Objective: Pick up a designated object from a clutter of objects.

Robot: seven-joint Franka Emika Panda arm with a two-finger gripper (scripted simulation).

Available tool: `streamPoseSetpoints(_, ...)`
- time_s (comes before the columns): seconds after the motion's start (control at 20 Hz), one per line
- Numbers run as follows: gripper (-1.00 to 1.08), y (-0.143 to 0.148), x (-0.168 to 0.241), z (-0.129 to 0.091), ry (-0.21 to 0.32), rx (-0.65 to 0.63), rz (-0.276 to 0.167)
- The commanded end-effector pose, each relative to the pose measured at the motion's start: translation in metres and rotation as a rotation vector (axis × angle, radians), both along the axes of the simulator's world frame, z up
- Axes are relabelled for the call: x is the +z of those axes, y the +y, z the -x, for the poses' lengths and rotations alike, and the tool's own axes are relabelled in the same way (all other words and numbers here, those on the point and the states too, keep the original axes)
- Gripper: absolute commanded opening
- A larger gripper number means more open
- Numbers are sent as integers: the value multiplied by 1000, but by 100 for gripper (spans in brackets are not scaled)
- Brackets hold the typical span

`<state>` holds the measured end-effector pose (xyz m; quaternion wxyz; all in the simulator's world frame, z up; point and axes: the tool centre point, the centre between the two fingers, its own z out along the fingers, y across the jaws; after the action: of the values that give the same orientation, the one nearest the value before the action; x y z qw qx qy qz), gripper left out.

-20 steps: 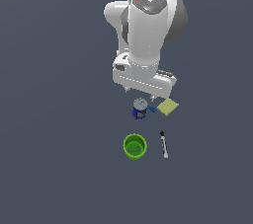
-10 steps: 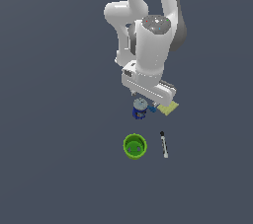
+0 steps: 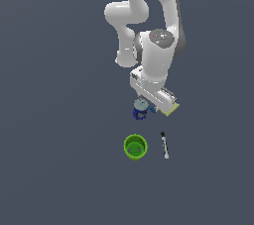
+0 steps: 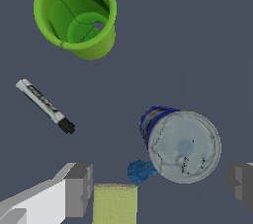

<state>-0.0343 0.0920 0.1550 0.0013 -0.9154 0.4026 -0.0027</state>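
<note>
Five small things lie under and around the pincer, whose two grey fingers stand wide apart in the wrist view with nothing held. The blue piece sits between the fingers, nearer the one on the white housing, and it touches the side of the can low down. The can stands upright, its grey top facing the camera and its dark-blue wall showing on one side; most of it also falls within the gap between the fingers, towards the other finger. The yellow square lies flat just beside the blue piece and close to the first finger, apart from the can. The pen lies well outside the gap, beyond that same finger, its black tip pointing roughly towards it. The green cup stands upright and open farther off still, well apart from the can and the pen. In the exterior view the arm hangs over the clutter, its hand covering part of the square, while the blue piece still shows beside the can, and the can, the cup and the pen show clearly beyond it.
</note>
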Motion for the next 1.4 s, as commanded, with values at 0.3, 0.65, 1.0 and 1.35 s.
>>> streamPoseSetpoints(0.3,100,17,-33,19,2,-170,1)
streamPoseSetpoints(0.65,100,28,-55,34,4,-292,0)
streamPoseSetpoints(1.0,100,34,-68,44,5,-366,-1)
streamPoseSetpoints(1.35,100,37,-72,48,6,-390,-1)
